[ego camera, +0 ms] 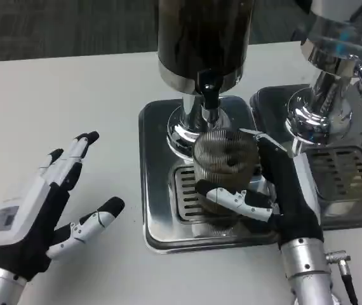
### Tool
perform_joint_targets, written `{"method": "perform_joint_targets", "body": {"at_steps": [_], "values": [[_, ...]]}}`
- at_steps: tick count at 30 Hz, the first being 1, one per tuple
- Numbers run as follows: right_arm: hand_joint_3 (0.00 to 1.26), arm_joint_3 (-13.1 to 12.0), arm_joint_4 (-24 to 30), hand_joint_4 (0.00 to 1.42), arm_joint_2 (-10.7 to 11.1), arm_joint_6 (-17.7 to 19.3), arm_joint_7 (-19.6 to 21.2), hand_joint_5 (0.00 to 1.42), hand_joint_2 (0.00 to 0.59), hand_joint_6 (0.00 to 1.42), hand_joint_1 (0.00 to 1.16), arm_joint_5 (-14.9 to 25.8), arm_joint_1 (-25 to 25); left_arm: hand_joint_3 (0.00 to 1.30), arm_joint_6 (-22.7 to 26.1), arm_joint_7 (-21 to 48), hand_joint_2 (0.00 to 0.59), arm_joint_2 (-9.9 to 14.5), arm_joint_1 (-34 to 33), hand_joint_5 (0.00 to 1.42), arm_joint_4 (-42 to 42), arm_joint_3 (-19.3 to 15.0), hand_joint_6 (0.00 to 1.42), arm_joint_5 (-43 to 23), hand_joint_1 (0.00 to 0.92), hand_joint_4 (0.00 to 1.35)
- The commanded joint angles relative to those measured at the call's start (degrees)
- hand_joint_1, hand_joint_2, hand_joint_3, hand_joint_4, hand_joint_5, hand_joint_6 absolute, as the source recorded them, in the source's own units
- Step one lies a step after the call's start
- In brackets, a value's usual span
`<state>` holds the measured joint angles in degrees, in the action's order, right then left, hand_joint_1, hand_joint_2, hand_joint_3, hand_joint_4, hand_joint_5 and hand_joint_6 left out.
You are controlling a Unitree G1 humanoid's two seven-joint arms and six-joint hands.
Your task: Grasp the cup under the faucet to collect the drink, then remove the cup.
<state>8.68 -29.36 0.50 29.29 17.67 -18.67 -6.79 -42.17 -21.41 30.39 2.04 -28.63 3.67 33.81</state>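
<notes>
A clear ribbed cup is held over the drip grille of the dark drink dispenser, right below its black faucet. Dark liquid shows inside the cup. My right hand wraps the cup from the right, with the thumb across its front and the other fingers behind it. My left hand hovers above the white table at the left, palm facing right with fingers spread, holding nothing.
The dispenser sits on a steel drip tray with a raised rim. A second dispenser with its own tray stands close on the right. Bare white table stretches to the left and front.
</notes>
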Motion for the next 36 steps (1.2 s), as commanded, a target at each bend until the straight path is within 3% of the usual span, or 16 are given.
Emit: {"method": "perform_joint_targets", "body": {"at_steps": [1, 6, 10, 18, 28, 36], "values": [[0.53, 0.85, 4.57, 0.60, -0.26, 2.45, -1.00, 0.70, 0.149, 0.98, 1.04, 0.65, 2.81, 0.06, -0.67, 0.37, 0.201, 0.69, -0.05, 0.10, -0.36, 0.58, 0.02, -0.31, 0.000, 0.00], [0.54, 1.29, 9.45, 0.61, 0.18, 2.55, -1.55, 0.71, 0.149, 0.99, 1.03, -0.10, 6.20, 0.06, -0.60, 0.36, 0.188, 1.19, 0.45, 0.10, 0.06, 0.58, 0.02, 0.04, 0.000, 0.00], [0.54, 1.47, 13.71, 0.62, 1.98, 2.40, -2.92, 0.71, 0.149, 1.01, 1.03, -1.30, 7.99, 0.06, -0.92, 0.46, 0.187, 2.20, 0.75, 0.09, 0.45, 0.53, 0.01, 0.36, 0.000, 0.00], [0.54, 1.80, 19.89, 0.62, 2.48, 1.92, -5.57, 0.72, 0.149, 1.02, 1.03, -0.03, 11.94, 0.05, -2.38, 1.38, 0.187, 4.92, 2.42, 0.07, 2.42, 0.17, 0.00, 0.39, 0.000, 0.00], [0.55, 2.38, 33.19, 0.63, 3.42, -0.46, -11.22, 0.73, 0.149, 1.04, 1.03, 2.67, 19.76, 0.02, -2.77, 1.50, 0.177, 9.57, 8.84, 0.03, 11.11, -2.04, 0.00, 2.72, 0.000, 0.00], [0.55, 3.62, 38.35, 0.64, 5.07, -2.31, -16.01, 0.73, 0.149, 1.04, 1.03, 3.97, 22.76, 0.00, -2.45, 1.61, 0.172, 10.58, 12.92, 0.00, 16.05, -2.66, 0.00, 5.23, 0.000, 0.00]]}}
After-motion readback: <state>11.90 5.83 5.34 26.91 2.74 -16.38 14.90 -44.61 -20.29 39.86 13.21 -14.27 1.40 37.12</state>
